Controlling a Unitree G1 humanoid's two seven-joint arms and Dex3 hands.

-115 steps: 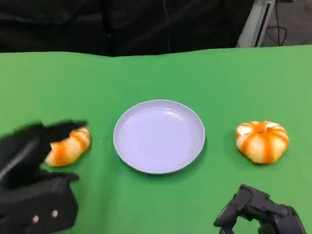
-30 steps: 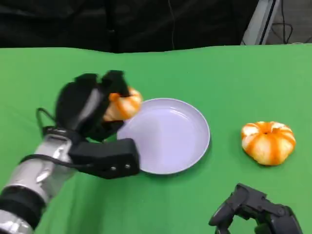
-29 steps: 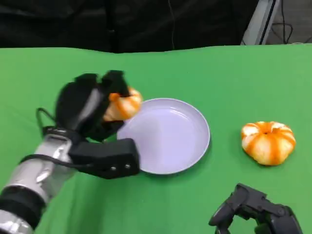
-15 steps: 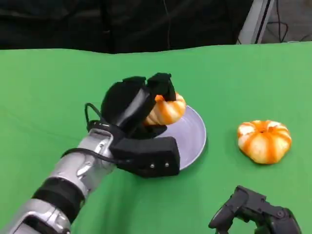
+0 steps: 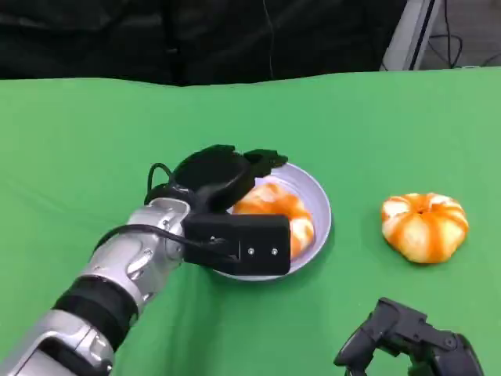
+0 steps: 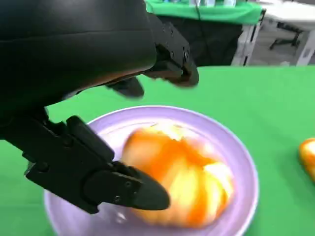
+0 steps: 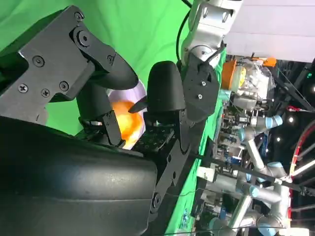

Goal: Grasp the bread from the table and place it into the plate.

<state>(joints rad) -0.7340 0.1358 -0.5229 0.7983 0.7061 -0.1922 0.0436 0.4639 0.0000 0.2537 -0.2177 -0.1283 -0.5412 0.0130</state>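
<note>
You get head view looking down on green bench. Left wrist view sits close behind left hand, sharing plate. Right wrist view tilted sideways.

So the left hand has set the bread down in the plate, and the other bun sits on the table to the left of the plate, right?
Not quite: the other bun sits to the right of the plate, as the head view shows. The bread does lie in the plate, by the left hand.

The bread is striped orange and cream. The plate is coloured pale lavender. The table is covered in green.
</note>
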